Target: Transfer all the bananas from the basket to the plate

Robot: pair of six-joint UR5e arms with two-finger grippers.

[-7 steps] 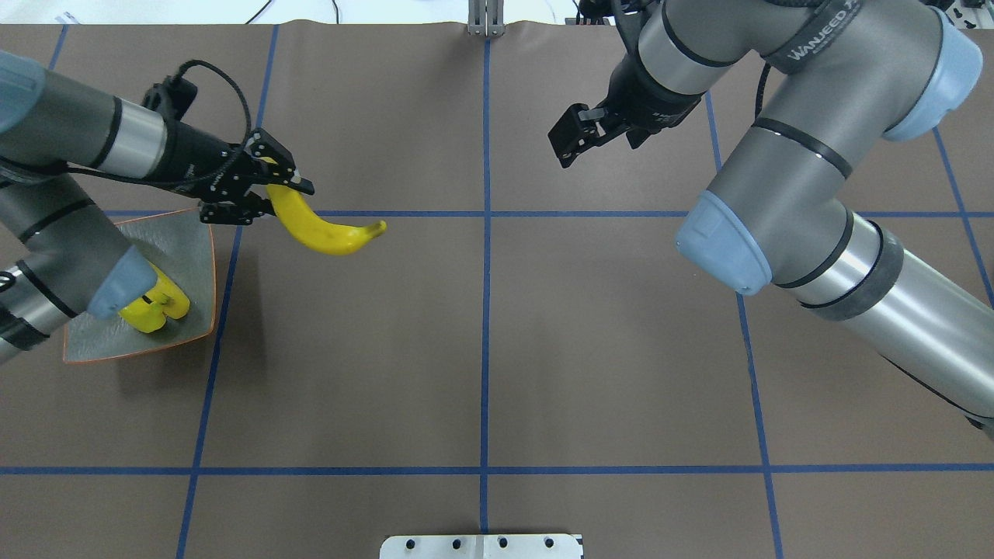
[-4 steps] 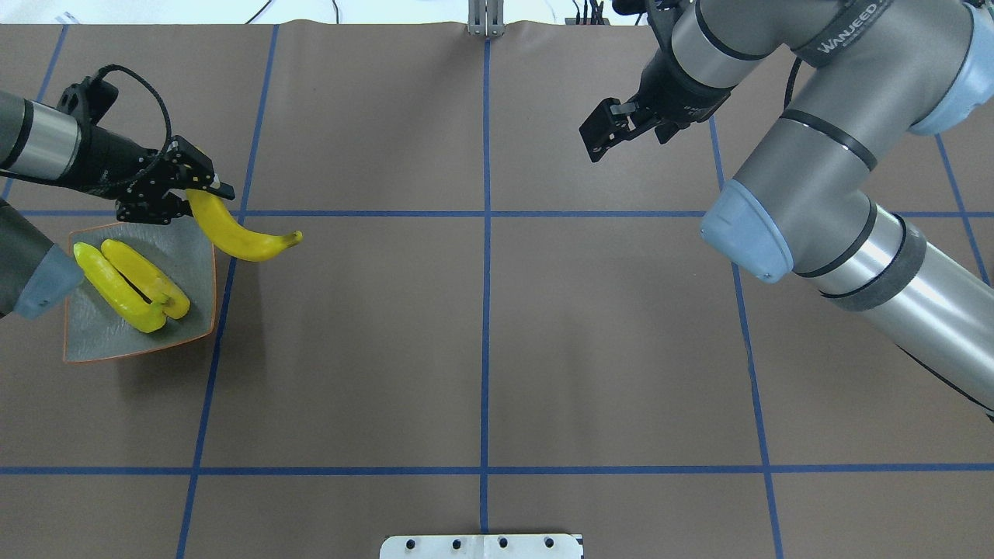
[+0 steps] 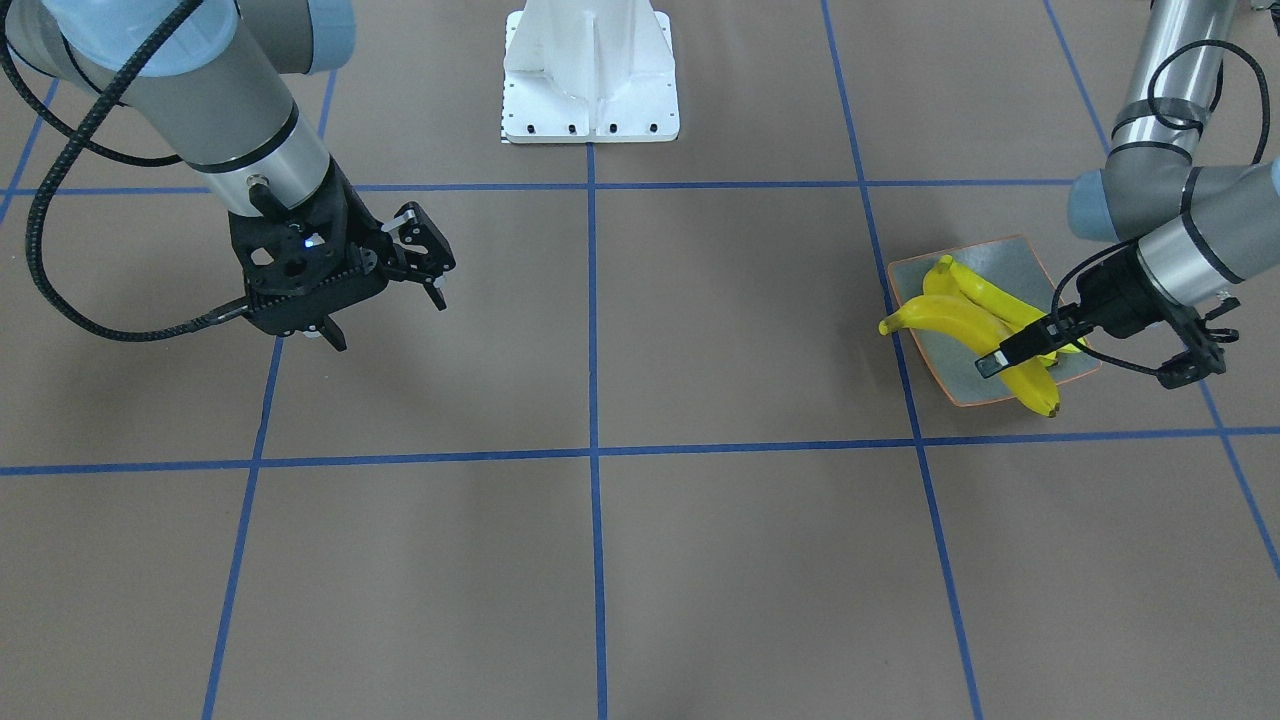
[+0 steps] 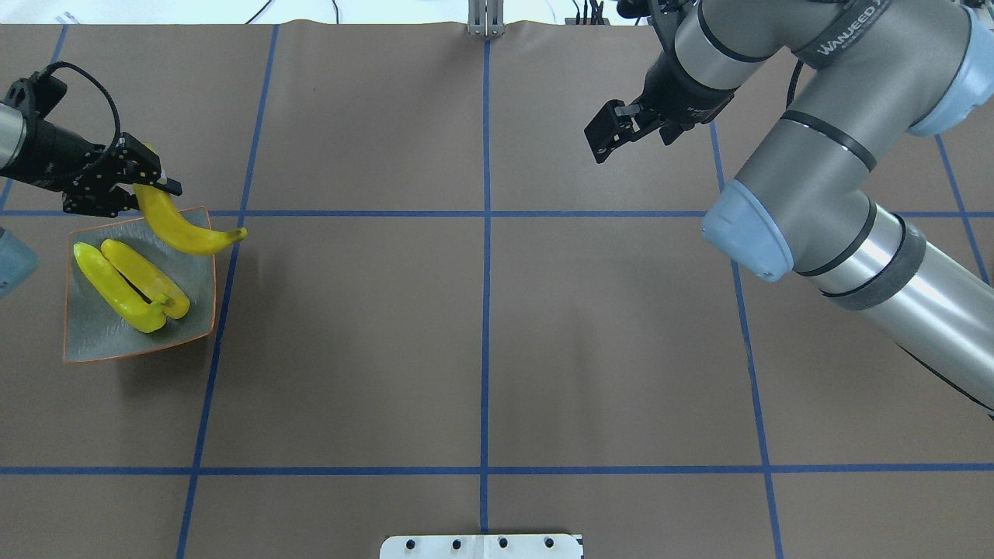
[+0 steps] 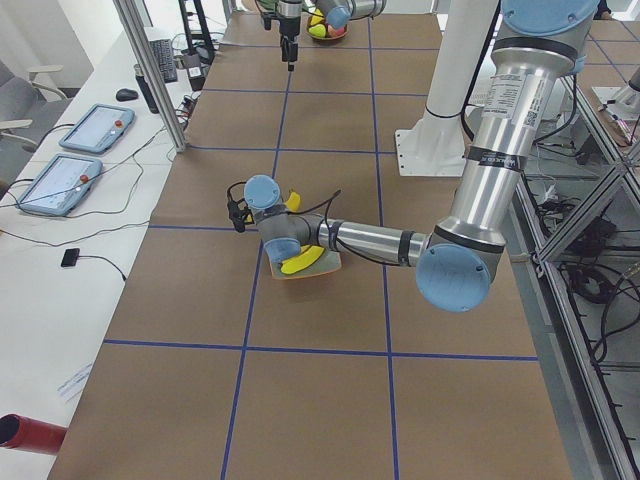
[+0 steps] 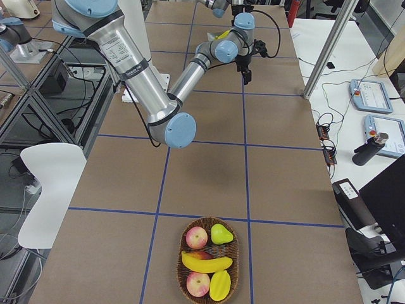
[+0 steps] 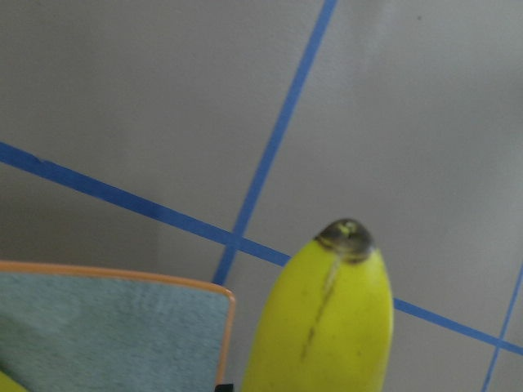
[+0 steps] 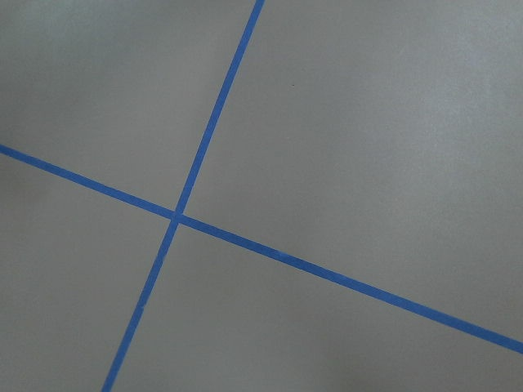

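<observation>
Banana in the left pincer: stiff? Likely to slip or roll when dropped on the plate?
Probably stiff: the banana juts out from the left pincer without drooping. Held near its middle, but it may still pivot in the grip. Smooth and curved; on the plate it could rock or slide.

We are looking down on a flat grey-brown table covering where two thin blue tape lines are crossing left of centre. One is climbing steeply to the top edge, and the other is slanting down toward the right.
</observation>
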